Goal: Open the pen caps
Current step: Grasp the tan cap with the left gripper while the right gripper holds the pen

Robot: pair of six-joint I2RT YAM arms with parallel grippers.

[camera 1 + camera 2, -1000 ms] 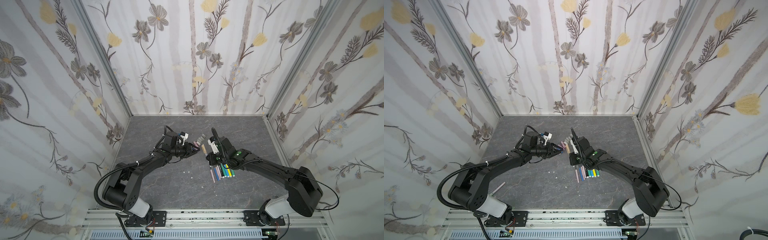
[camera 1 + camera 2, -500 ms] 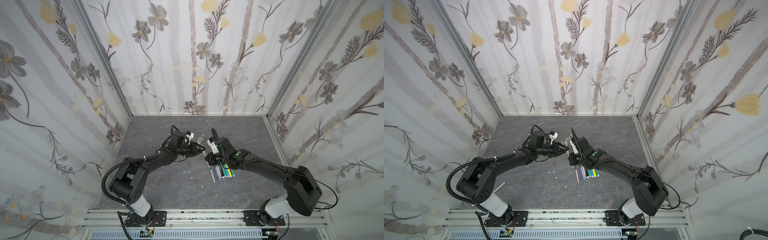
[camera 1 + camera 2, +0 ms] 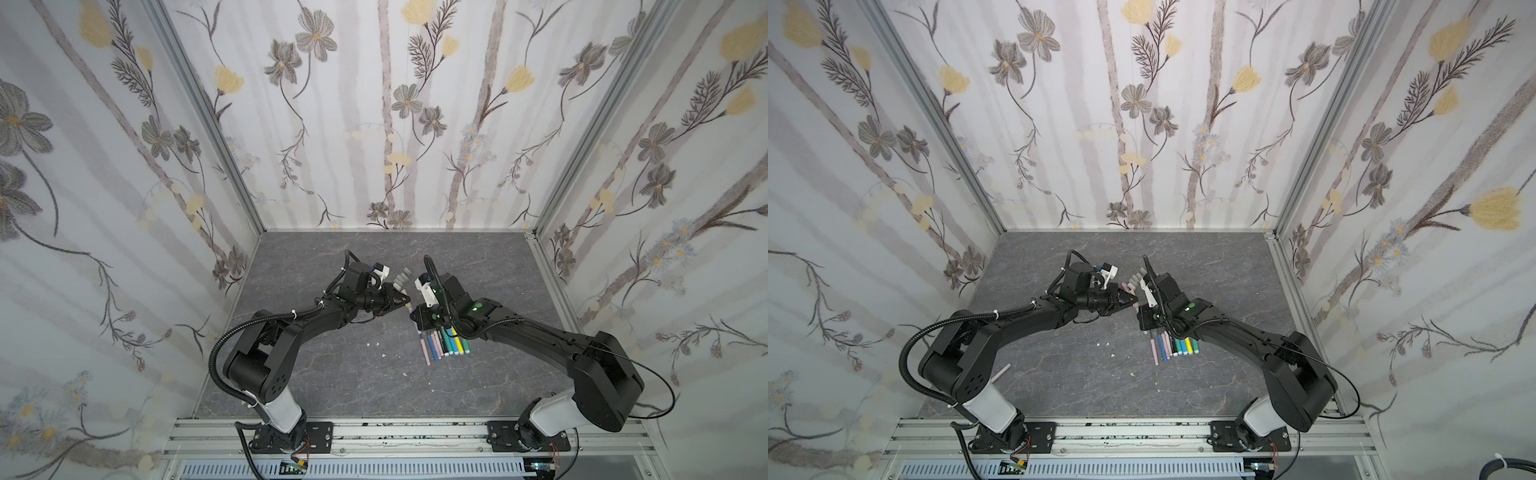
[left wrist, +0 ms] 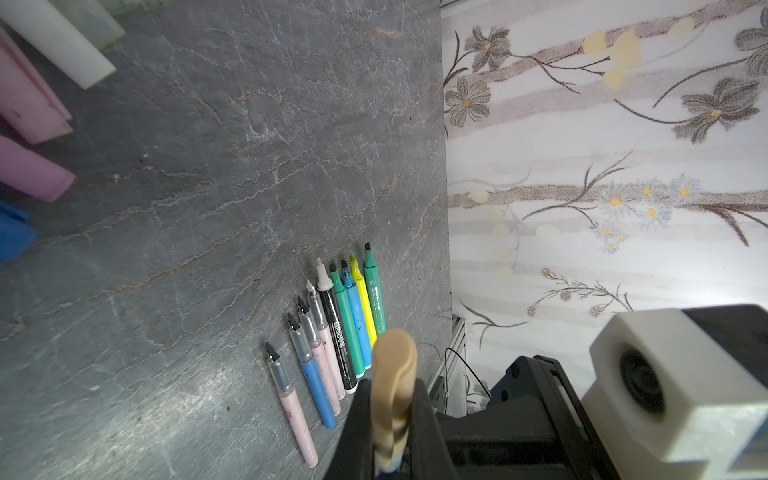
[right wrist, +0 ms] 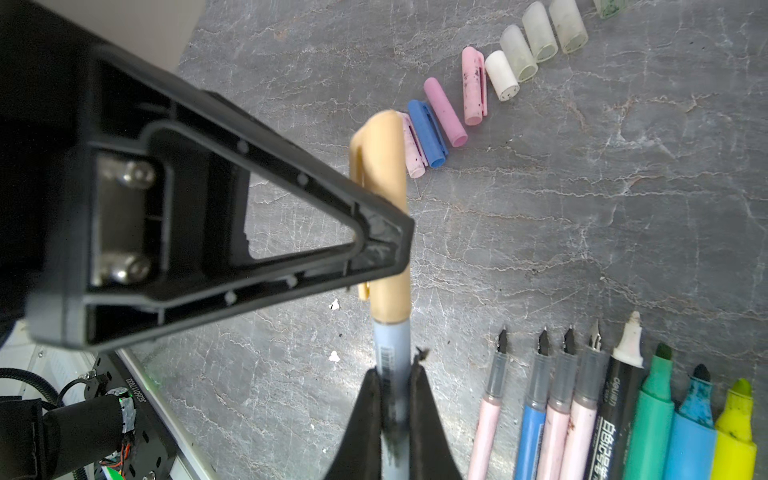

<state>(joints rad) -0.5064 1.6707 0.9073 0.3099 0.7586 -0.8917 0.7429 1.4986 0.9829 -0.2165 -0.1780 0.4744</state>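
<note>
You have the left claw pinching the tan cap and the right claw pinching that pen's grey-blue barrel, mid-frame in both top views. Loose caps lie on the worktop just above.

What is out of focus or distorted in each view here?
Left wrist view: the loose caps at the frame edge are badly blurred, the tan cap soft, the pen row sharp. Right wrist view: the left gripper looms soft, caps and pens crisp. Both top views: everything small, corner posts splay outward.
</note>
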